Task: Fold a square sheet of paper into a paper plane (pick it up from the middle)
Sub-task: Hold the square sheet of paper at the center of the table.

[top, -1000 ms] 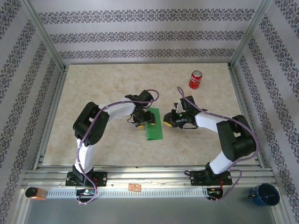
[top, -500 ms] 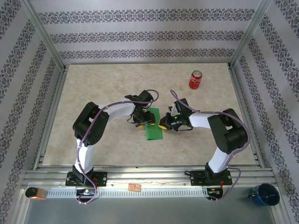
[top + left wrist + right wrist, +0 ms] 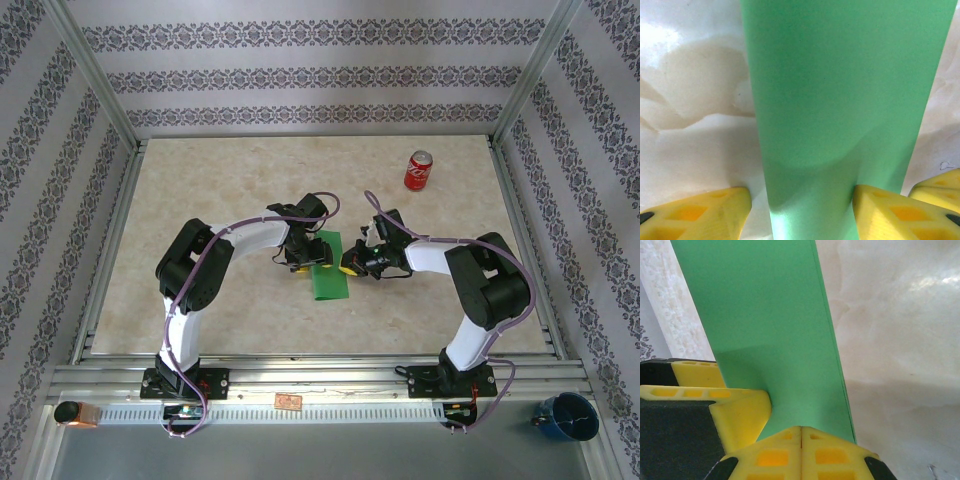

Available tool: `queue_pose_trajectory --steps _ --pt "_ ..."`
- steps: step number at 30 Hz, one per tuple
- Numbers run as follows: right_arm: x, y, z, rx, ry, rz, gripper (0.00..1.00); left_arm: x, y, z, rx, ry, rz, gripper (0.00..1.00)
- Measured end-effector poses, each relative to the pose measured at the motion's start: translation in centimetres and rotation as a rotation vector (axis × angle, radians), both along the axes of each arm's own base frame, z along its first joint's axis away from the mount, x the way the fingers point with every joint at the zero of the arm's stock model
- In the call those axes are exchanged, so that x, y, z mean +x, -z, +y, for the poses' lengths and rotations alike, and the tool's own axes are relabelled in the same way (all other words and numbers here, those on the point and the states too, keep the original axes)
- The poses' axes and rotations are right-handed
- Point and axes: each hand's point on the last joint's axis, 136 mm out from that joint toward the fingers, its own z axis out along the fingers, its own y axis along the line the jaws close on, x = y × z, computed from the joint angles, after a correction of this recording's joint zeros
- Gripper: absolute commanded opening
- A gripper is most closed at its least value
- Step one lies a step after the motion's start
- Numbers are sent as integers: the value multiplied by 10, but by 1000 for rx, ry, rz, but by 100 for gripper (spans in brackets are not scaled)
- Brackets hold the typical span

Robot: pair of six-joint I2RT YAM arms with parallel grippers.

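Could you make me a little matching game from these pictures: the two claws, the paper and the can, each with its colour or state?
1. left claw
2. right claw
3. paper
4. can

A. red, far back on the right
B. shut
C. green, lying flat
D. open, one finger beside the paper, the other over it

Pairs: 1-D, 2-B, 3-C, 4-A

The left gripper (image 3: 303,262) and right gripper (image 3: 352,265) crowd the paper (image 3: 330,275) mid-table, a small gap between them; the table (image 3: 200,180) elsewhere lies open, bar the can (image 3: 418,171) far right.
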Motion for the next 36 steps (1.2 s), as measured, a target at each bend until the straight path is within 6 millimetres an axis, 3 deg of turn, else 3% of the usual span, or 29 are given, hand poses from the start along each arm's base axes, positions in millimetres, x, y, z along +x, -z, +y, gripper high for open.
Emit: queue_pose_trajectory --steps 7,12,19,36 --pt "7 -4 1 -7 8 -15 11 0 0 0 0 0 0 60" --pt "10 -1 -14 -101 66 -29 11 0 0 0 0 0 0 60" --pt "20 -26 -34 -149 152 -135 12 0 0 0 0 0 -1 60" --pt "19 -18 -35 -149 149 -105 15 0 0 0 3 3 4 61"
